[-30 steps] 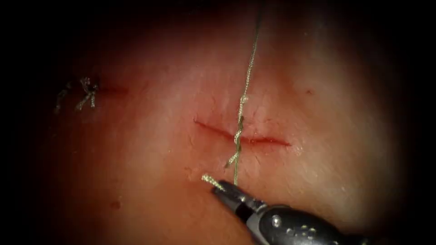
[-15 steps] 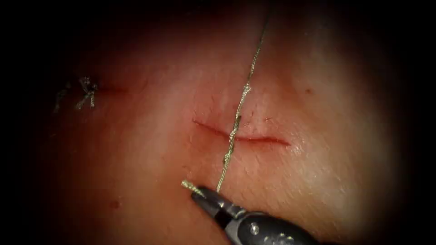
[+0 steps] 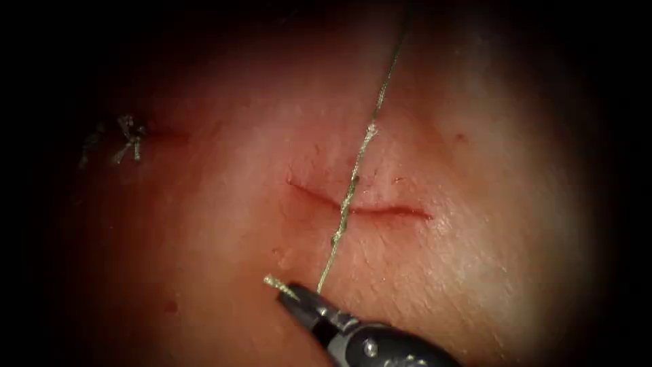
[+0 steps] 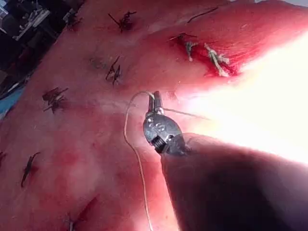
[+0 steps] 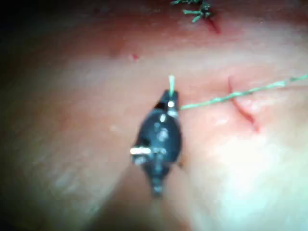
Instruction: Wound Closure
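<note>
The right tool (image 3: 288, 297) comes in from the lower right, below the cut (image 3: 401, 212), with its jaws shut on the thread (image 3: 348, 204) close to its short frayed end (image 3: 275, 283). From there the thread runs taut up across the middle of the cut, with twists where it crosses, and leaves at the top. The right wrist view has the same tool (image 5: 169, 103) gripping the thread (image 5: 226, 97), which stretches over the cut (image 5: 245, 110). My left tool (image 4: 155, 98) is shut on the thread (image 4: 127, 139) above the tissue (image 4: 72, 159). Neither tool holds the needle.
A finished knot with cut ends (image 3: 129, 139) lies on the tissue far left of the cut. Several tied stitches (image 4: 115, 72) dot the tissue around the left tool, and one more (image 5: 195, 12) lies beyond the right tool. Red fluid marks the cut.
The right tool has moved left and slightly down, still holding the thread. The thread now slants more, and its twists sit closer over the cut.
</note>
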Action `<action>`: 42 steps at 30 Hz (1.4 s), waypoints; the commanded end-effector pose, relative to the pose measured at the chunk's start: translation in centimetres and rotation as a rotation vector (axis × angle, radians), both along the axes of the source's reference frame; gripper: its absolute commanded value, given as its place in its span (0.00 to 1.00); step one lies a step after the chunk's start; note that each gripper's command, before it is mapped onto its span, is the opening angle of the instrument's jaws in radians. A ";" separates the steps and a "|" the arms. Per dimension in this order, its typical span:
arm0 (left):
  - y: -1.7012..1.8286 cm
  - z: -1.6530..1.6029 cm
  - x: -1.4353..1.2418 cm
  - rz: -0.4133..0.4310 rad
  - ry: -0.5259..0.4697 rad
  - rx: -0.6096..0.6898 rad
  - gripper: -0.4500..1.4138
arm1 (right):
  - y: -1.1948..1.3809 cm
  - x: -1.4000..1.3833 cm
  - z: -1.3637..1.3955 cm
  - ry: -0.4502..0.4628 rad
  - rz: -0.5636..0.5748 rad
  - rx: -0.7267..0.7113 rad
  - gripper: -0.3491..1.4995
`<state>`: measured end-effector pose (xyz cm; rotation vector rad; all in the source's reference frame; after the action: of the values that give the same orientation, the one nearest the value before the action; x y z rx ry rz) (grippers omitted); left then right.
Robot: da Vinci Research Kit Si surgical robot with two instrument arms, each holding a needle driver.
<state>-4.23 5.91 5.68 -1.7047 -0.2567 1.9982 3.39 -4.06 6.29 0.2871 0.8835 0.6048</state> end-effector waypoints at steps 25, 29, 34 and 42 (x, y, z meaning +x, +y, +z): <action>-1.00 -2.33 1.03 0.021 -0.171 -0.001 0.00 | 0.62 -0.17 -0.47 0.126 0.022 0.042 0.84; -1.27 -2.64 1.17 0.000 -0.171 0.001 0.00 | 0.93 -0.09 -0.47 0.128 0.043 0.054 0.79; -1.56 -2.94 1.36 -0.007 -0.156 0.008 0.00 | 1.21 0.17 -0.27 0.121 0.045 0.066 0.76; -1.89 -3.34 1.68 -0.037 -0.146 0.010 0.00 | 1.53 0.87 0.15 0.111 0.009 0.059 0.73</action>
<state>-2.48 3.91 2.26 -1.8343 -0.2836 1.8447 4.15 -2.55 6.40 0.3754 0.9654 0.6306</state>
